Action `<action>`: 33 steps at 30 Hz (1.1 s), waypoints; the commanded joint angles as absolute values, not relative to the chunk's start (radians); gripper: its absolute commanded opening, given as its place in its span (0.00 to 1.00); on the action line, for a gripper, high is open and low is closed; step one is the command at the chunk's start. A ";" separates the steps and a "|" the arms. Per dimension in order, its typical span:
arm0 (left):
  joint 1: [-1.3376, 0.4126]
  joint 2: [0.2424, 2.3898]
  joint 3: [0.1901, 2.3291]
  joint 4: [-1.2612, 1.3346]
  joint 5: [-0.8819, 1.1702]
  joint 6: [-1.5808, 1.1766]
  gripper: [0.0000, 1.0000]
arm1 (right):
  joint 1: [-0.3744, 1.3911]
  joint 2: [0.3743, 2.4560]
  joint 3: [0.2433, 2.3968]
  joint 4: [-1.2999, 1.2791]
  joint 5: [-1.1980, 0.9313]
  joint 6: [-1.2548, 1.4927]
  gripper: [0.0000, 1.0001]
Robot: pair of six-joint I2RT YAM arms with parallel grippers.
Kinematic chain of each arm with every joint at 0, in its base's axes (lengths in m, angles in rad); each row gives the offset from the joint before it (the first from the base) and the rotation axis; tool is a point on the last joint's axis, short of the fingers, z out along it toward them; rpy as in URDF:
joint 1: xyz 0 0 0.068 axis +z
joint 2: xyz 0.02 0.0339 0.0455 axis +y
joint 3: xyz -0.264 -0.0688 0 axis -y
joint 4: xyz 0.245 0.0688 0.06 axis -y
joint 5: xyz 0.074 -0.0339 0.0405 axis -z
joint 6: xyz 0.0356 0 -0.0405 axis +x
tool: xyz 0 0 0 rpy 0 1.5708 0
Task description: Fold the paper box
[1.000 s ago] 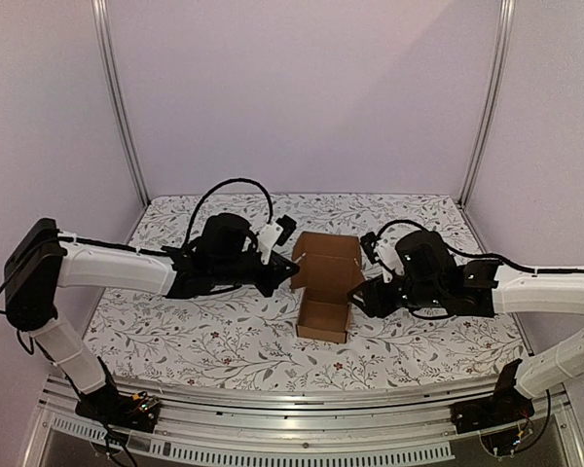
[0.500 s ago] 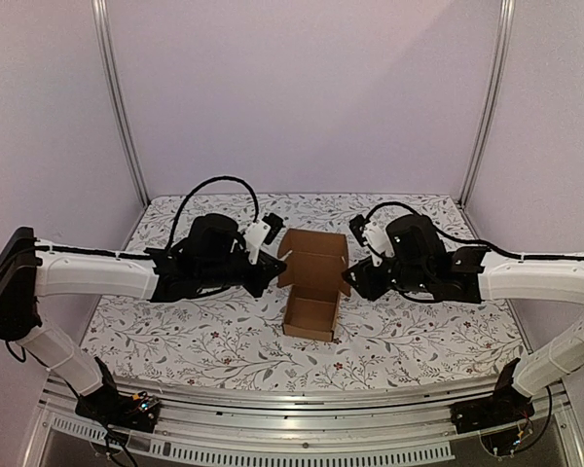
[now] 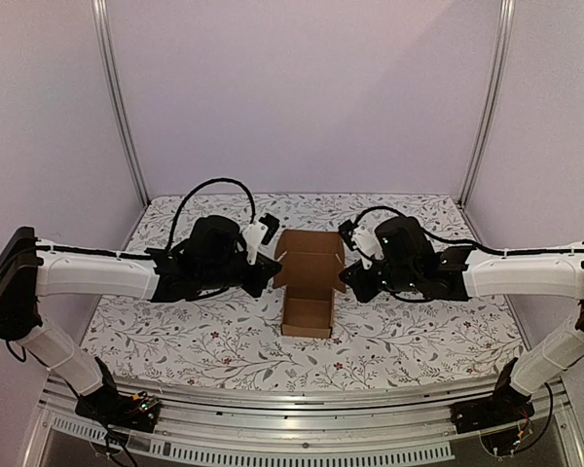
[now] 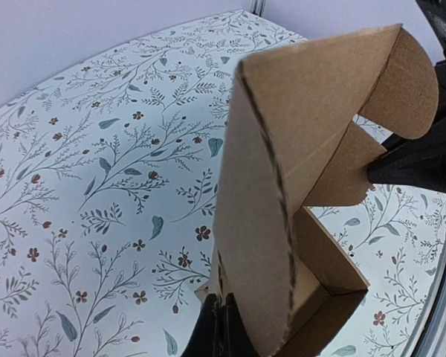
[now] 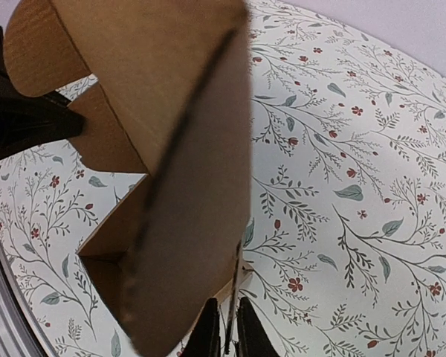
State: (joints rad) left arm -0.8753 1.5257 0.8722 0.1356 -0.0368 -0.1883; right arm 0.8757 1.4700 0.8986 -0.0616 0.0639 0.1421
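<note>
The paper box [image 3: 308,277] is brown cardboard, half formed, standing on the floral table mid-way between my arms, with its lid panel upright at the back and an open tray toward the front. My left gripper [image 3: 275,265] is at its left side. In the left wrist view the left gripper [image 4: 223,331] is shut on a thin side flap of the box [image 4: 275,171]. My right gripper [image 3: 344,277] is at the box's right side. In the right wrist view the right gripper [image 5: 229,333] pinches a thin card edge of the box [image 5: 186,186].
The floral table cloth [image 3: 175,331] lies under everything. Metal frame posts [image 3: 122,107] stand at the back corners before purple walls. An aluminium rail [image 3: 292,399] runs along the near edge by the arm bases.
The box and my left gripper have shifted left and slightly back. My right gripper followed to the box's right side, and its jaws closed from wide apart onto the flap.
</note>
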 commanded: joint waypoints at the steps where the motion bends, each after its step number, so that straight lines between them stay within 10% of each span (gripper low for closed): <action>1: -0.887 1.548 0.881 0.116 -0.051 -0.198 0.00 | 0.872 1.488 0.919 -0.034 0.045 0.154 0.01; 33: -1.013 1.721 1.054 0.013 -0.163 -0.546 0.00 | 1.099 1.651 1.014 0.010 0.512 0.481 0.00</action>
